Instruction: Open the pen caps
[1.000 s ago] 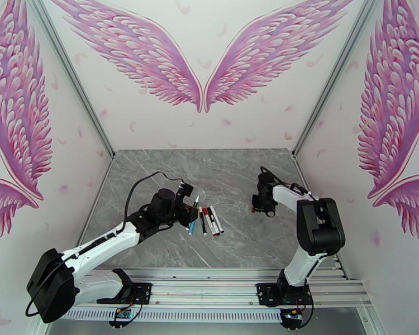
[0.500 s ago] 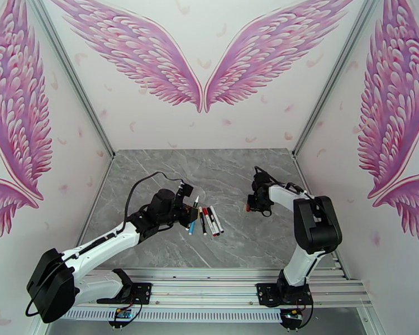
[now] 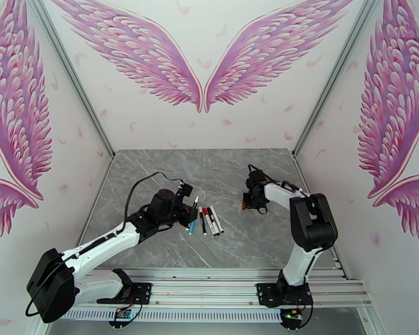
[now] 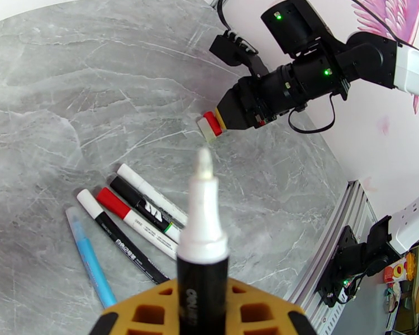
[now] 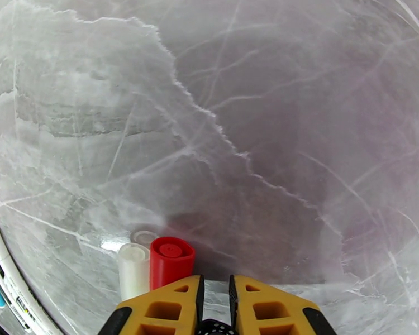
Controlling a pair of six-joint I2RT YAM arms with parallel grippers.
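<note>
This is a robotics lab cell, a boxed-in booth set up for recording robot work. The white-and-black jointed left robot arm (image 3: 104,241) and the matching right robot arm (image 3: 313,219) are bolted to a silver slotted aluminium rail (image 3: 209,286) at the near edge of a grey marble-patterned tabletop (image 3: 220,168). Silver aluminium frame posts (image 3: 70,73) hold white backdrop panels printed with large pink feathered wings (image 3: 153,51). A black cable (image 3: 133,191) loops off one arm, small green status lights (image 4: 276,15) glow on motor housings, and a red push button on a yellow box (image 4: 398,269) sits past the rail
</note>
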